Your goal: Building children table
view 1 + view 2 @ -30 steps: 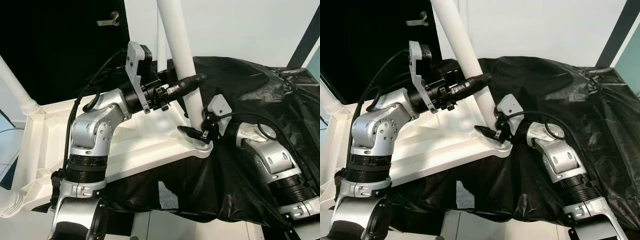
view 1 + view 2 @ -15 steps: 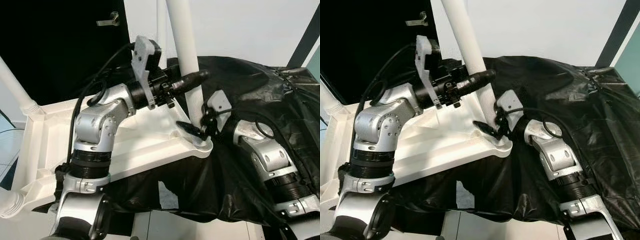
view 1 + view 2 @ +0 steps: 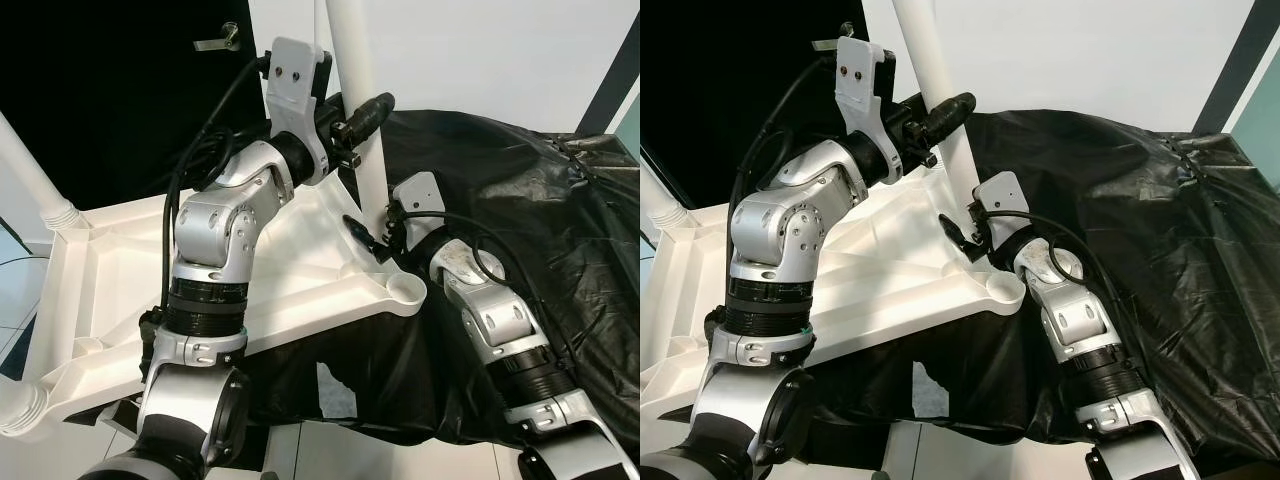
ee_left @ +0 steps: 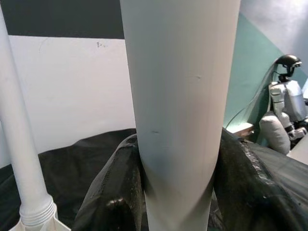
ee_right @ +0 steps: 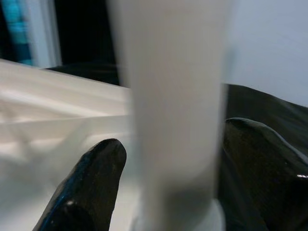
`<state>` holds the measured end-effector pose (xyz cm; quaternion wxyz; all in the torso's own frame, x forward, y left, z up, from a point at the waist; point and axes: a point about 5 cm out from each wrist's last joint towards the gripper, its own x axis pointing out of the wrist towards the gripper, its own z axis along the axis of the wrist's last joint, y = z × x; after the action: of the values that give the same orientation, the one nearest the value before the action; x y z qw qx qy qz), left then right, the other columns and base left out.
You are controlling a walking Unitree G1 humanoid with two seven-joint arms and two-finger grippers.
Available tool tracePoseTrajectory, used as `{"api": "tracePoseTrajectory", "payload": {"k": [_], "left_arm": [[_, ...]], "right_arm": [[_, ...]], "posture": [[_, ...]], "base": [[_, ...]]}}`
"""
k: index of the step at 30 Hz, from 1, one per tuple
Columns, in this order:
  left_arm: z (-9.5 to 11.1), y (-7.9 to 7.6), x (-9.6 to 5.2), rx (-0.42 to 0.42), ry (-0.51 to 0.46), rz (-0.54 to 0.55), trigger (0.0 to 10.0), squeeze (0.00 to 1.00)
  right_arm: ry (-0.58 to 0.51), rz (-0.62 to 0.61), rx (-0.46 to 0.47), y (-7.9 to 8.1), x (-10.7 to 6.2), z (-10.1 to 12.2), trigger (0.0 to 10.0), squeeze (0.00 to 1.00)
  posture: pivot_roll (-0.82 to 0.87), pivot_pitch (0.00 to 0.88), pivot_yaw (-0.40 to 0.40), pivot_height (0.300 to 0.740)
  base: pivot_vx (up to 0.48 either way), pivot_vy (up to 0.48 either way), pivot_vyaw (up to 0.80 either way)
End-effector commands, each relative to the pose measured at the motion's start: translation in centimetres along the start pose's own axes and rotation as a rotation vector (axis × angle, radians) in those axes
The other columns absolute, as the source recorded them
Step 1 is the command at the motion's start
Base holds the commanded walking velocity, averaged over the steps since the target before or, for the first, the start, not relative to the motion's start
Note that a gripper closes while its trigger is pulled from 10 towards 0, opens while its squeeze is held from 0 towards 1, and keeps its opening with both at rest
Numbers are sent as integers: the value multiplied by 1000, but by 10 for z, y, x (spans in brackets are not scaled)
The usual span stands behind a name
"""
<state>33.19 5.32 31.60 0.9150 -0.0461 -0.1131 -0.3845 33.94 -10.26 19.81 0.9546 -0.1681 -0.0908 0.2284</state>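
The white children's table top [image 3: 120, 270] lies upside down on black sheeting. A long white leg [image 3: 350, 70] stands nearly upright above its near right part. High up, my left gripper [image 3: 366, 108] is shut on this leg; in the left wrist view both fingers [image 4: 113, 192] press against the leg [image 4: 178, 120]. Lower down, my right gripper [image 3: 366, 232] is open with its fingers [image 5: 89, 185] on either side of the leg [image 5: 173, 120]. The corner socket [image 3: 408, 290] beside it stands empty. The leg's lower end is hidden behind the right gripper.
Another white leg [image 3: 35, 175] rises from the far left corner, and one more [image 3: 18, 408] stands at the near left. Black plastic sheeting [image 3: 530, 190] covers the surface to the right. A black door with a handle [image 3: 218, 40] stands behind. A second robot [image 4: 286, 110] sits far off.
The leg has come out of the near right corner socket and moved back and left, more upright. Both grippers moved with it, at nearly the same height.
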Motion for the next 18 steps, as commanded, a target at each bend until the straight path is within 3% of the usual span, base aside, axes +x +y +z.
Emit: {"api": "tracePoseTrajectory", "payload": {"k": [1,7,15,18], "left_arm": [[6,-6,5,21,-7,28,10000,0],[8,-24,15,25,-15,31,10000,0],[11,-32,20,-1,-26,52,10000,0],[12,-34,20,0,-30,50,10000,0]], "right_arm": [[6,-70,-2,-3,6,0,10000,0],[14,-233,-59,-15,21,3,10000,0],[18,-246,-46,-6,27,0,10000,0],[25,-244,-84,-2,28,-2,10000,0]], "posture": [[22,0,39,740],[37,0,28,740],[43,0,24,740],[46,0,24,740]], "base": [[0,0,0],[0,0,0],[0,0,0],[0,0,0]]}}
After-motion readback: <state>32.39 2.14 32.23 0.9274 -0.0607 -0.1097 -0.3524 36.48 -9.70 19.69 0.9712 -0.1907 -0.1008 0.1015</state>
